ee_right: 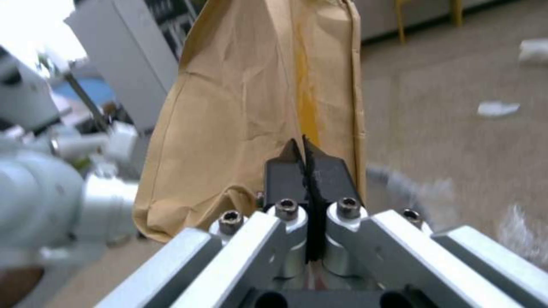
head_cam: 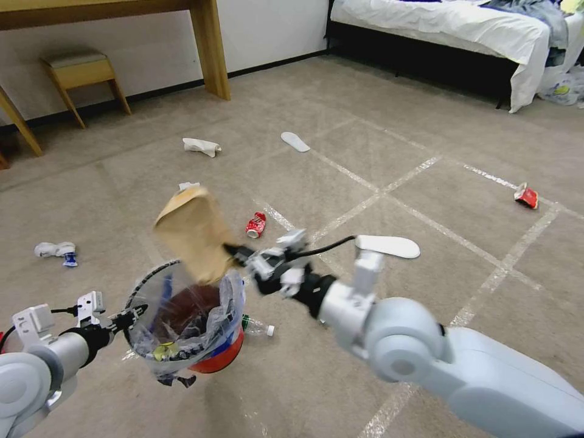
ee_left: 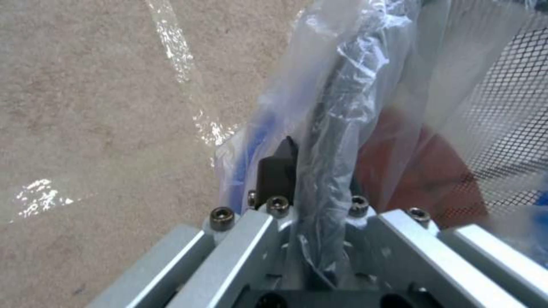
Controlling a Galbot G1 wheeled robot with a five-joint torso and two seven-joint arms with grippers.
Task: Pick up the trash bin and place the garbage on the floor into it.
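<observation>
Both arms reach in from the near edge. At near left, the left gripper (head_cam: 131,316) clamps the dark rim of the trash bin (head_cam: 210,359), holding it above the floor (head_cam: 395,152); its wrist view shows the fingers (ee_left: 278,169) pinching rim and liner. Just right and above, the right gripper (head_cam: 234,252) grips a brown paper bag (head_cam: 194,234) over the bin's mouth. Farther off lie a red can (head_cam: 256,224), slippers (head_cam: 389,246) and tissues (head_cam: 201,146).

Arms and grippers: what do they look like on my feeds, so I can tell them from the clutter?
Both arms are light grey with rounded joints and black wrist sections. The left gripper and right gripper have slim black fingers on silver, bolted aluminium frames, with white blocks and a black cable on each wrist.
</observation>
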